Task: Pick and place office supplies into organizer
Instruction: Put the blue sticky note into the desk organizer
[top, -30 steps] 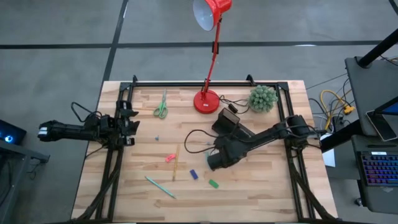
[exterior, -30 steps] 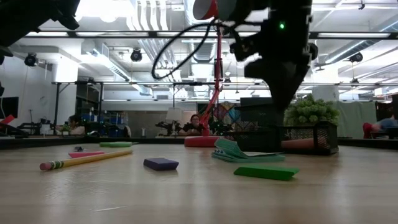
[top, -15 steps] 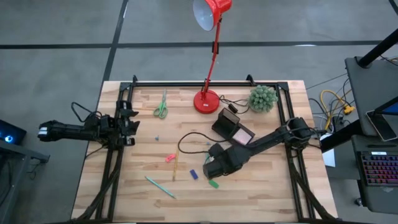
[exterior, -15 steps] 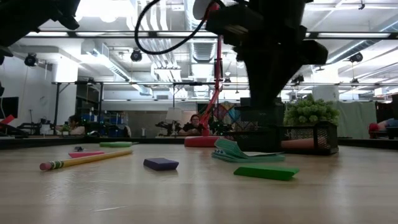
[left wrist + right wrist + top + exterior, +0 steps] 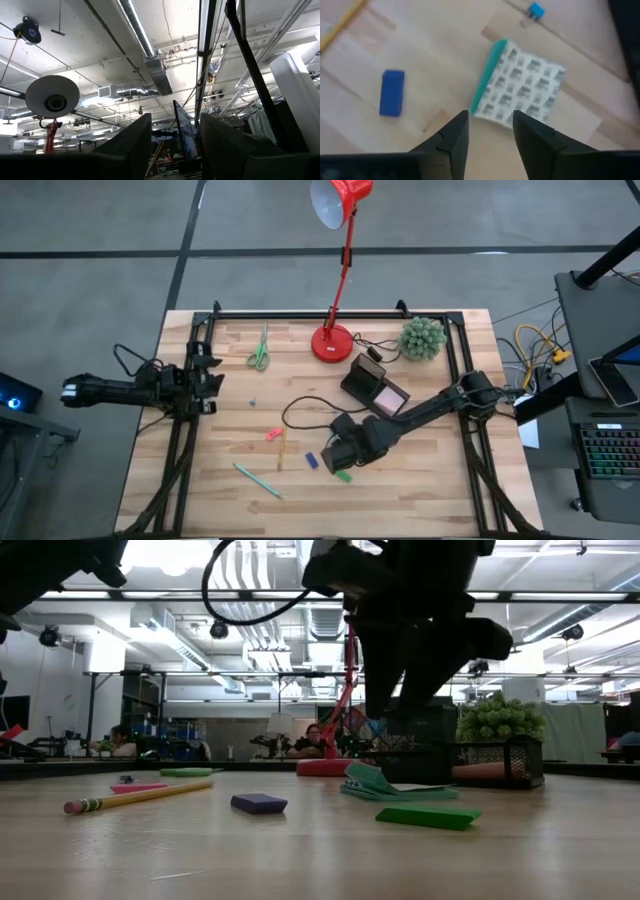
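Observation:
My right gripper (image 5: 490, 131) hangs open over the table's middle (image 5: 333, 459), pointing steeply down. Just beyond its fingertips a pale patterned block (image 5: 520, 87) with a teal edge lies flat on the wood. A blue piece (image 5: 392, 92) lies to one side, and a green piece (image 5: 343, 475) lies next to the gripper. The yellow pencil (image 5: 282, 448), pink piece (image 5: 274, 434), teal pen (image 5: 257, 479) and green scissors (image 5: 260, 350) lie farther left. The black organizer (image 5: 362, 378) holds a pink sticky-note pad (image 5: 390, 395). My left gripper (image 5: 215, 375) waits open at the left edge.
The red lamp's base (image 5: 332, 342) and the green ball plant (image 5: 423, 338) stand at the back, behind the organizer. A small blue clip (image 5: 535, 10) lies beyond the patterned block. A black cable (image 5: 300, 408) loops over the table beside my right arm.
My right gripper has gone toward the table's near-left, away from the organizer, and has tipped down and rolled. It now stands over the small pieces, and the organizer with its pink pad is uncovered. Nothing on the table has moved.

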{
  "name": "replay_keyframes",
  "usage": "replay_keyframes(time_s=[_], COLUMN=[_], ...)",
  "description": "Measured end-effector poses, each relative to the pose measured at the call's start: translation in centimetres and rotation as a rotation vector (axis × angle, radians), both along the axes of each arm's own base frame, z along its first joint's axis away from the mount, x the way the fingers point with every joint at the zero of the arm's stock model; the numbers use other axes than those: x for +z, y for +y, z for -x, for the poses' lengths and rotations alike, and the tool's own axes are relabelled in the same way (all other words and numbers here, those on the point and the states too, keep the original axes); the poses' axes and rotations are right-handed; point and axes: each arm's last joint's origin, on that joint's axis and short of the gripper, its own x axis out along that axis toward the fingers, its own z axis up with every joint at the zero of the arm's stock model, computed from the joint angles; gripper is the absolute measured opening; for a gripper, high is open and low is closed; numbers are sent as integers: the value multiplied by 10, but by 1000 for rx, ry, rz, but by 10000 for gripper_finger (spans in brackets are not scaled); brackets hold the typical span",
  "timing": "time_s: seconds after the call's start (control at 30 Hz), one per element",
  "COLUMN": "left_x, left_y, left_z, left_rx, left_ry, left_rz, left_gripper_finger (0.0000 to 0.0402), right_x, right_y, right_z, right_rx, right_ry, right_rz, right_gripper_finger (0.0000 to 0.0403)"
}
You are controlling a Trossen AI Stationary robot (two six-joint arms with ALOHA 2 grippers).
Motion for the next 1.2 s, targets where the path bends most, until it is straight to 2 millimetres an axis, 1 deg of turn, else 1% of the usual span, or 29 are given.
replay_keyframes(time_s=[0.13,0.4,0.5,0.57,0.73,1.2], left_x=[0,0,0,0,0,0], left_y=[0,0,0,0,0,0], left_z=[0,0,0,0,0,0], left_rx=[0,1,0,1,0,0], left_ry=[2,1,1,1,2,2], left_rz=[0,0,0,0,0,0], left_gripper_finger=[156,156,156,156,156,156], right_x=[-5,-30,-32,-34,-47,-53], right_y=[2,6,6,5,6,5], right_z=[-3,-10,-10,-11,-13,-11], right_rx=[0,0,-3,-9,-8,-1], right_ry=[-19,14,12,6,35,57], right_rz=[21,49,57,75,95,107], right_gripper_finger=[160,183,191,195,199,199])
